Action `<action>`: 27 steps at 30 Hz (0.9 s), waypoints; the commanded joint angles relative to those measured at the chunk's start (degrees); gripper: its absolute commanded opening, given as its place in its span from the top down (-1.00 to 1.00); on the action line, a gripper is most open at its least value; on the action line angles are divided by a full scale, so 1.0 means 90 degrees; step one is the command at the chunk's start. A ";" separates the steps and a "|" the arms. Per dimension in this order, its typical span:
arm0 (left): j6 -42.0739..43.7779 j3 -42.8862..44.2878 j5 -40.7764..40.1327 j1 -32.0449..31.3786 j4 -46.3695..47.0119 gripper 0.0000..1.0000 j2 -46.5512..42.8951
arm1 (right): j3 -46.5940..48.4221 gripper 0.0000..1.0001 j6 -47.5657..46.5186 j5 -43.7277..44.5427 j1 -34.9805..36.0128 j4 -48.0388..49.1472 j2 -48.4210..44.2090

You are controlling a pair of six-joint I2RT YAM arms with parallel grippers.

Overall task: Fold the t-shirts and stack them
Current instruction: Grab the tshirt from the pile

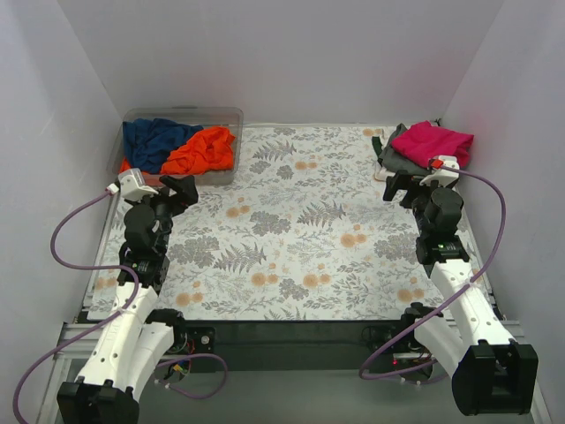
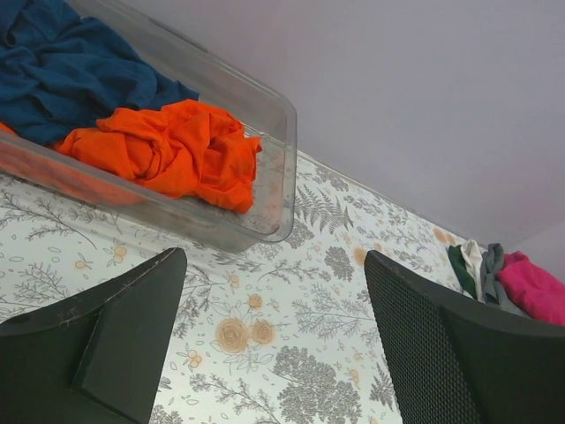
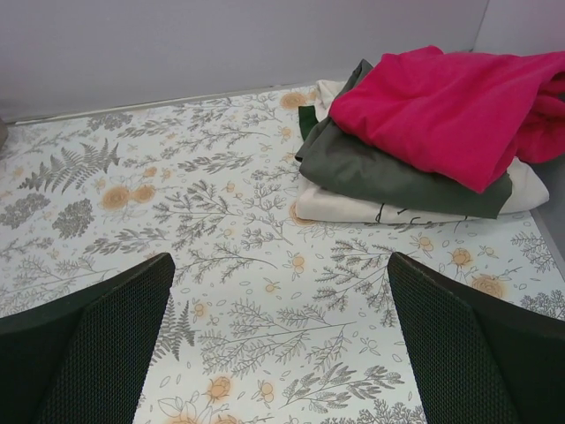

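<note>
Lying crumpled in the clear tub (image 2: 275,181) at the far left, the navy shirt (image 1: 154,141) and the orange-red shirt (image 1: 205,150) are unfolded, likely heaped there for an arm to draw one out. The left gripper (image 1: 179,185) hovers just near of the tub, jaws wide apart and holding nothing, seemingly poised to reach in. Across the floral table cover (image 1: 300,238), the right gripper (image 1: 399,187) is likewise spread and empty beside the far-right stack, where the magenta shirt (image 1: 431,143) lies loosely folded on the flat grey shirt (image 3: 380,172), over a cream cloth (image 3: 353,208).

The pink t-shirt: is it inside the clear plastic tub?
No, the pink t-shirt lies on a folded pile at the far right; the tub stands far left.
</note>
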 commanded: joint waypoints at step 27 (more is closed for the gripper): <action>0.1458 0.1925 0.0349 0.0588 0.0781 -0.65 0.3580 | -0.0275 -0.97 0.0175 0.0208 -0.0023 0.0204 -0.0718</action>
